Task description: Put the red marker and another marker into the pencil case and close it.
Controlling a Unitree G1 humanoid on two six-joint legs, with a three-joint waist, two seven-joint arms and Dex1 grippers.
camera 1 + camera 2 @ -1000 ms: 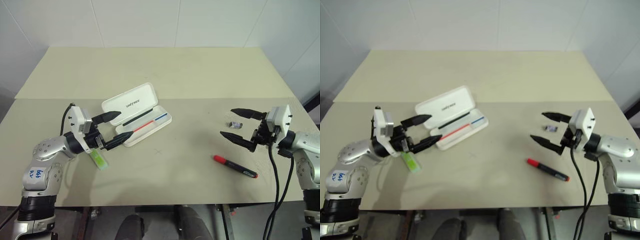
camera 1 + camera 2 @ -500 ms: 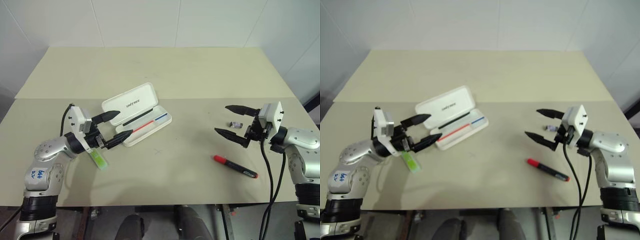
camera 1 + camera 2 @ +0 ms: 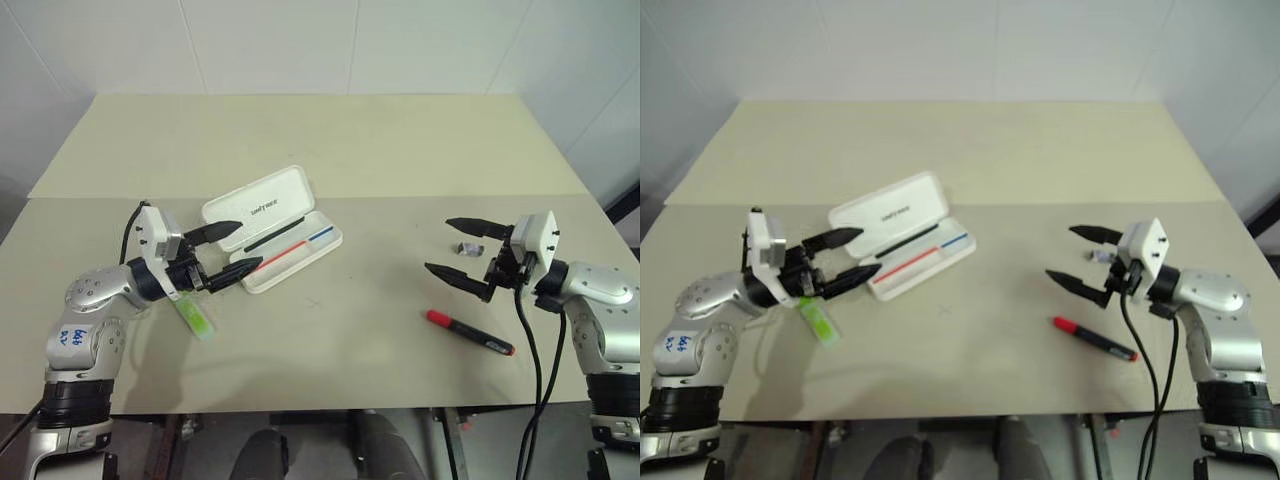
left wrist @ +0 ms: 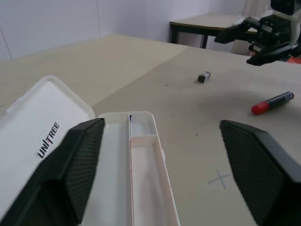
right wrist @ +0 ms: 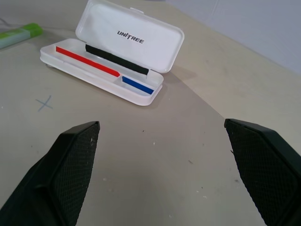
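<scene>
Head views: the pencil case (image 3: 272, 228) is lying lid-up on the table (image 3: 340, 140), the left gripper (image 3: 234, 250), jaws parted and empty, is hovering beside it above the green highlighter (image 3: 196, 318), while the right gripper (image 3: 466, 250), spread wide and empty, is hanging beyond the red marker (image 3: 470, 333). Left wrist view: the case's tray (image 4: 141, 160) is sitting between the fingers, so the gripper is needing to drop back over the highlighter before closing. Right wrist view: the case (image 5: 113, 52) is lying well ahead; the wrist is best lowering squarely across the marker's barrel.

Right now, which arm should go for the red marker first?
The right. The right gripper hangs open just beyond the red marker, which lies on the table on that side. The left gripper is by the pencil case and green highlighter.
</scene>
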